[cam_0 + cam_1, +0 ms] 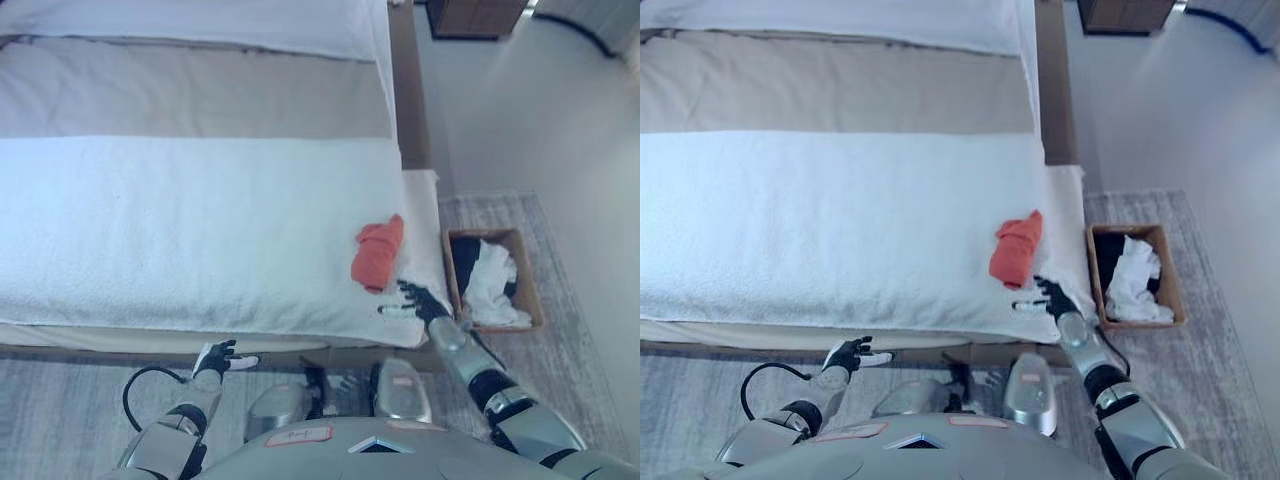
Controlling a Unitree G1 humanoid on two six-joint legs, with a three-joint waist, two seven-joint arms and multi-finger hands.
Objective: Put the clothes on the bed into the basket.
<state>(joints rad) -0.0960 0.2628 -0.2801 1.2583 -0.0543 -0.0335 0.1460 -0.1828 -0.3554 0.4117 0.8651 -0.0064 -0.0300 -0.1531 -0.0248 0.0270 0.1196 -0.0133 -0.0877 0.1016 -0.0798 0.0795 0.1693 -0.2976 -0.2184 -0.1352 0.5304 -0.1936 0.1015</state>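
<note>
A crumpled red-orange garment (378, 253) lies on the white bed cover (180, 230) near the bed's right edge. My right hand (418, 300) is over the cover just below and to the right of it, fingers spread, open and empty, not touching it. The brown basket (534, 290) stands on the floor to the right of the bed and holds white and dark clothes (490, 280). My left hand (218, 358) is low at the bed's front edge, open and empty.
The bed has a beige band (200, 95) and white pillows farther back. A wooden bed frame (410, 90) runs along the right side. A grey rug (560, 360) covers the floor around the basket. Dark furniture (475, 15) stands at the far wall.
</note>
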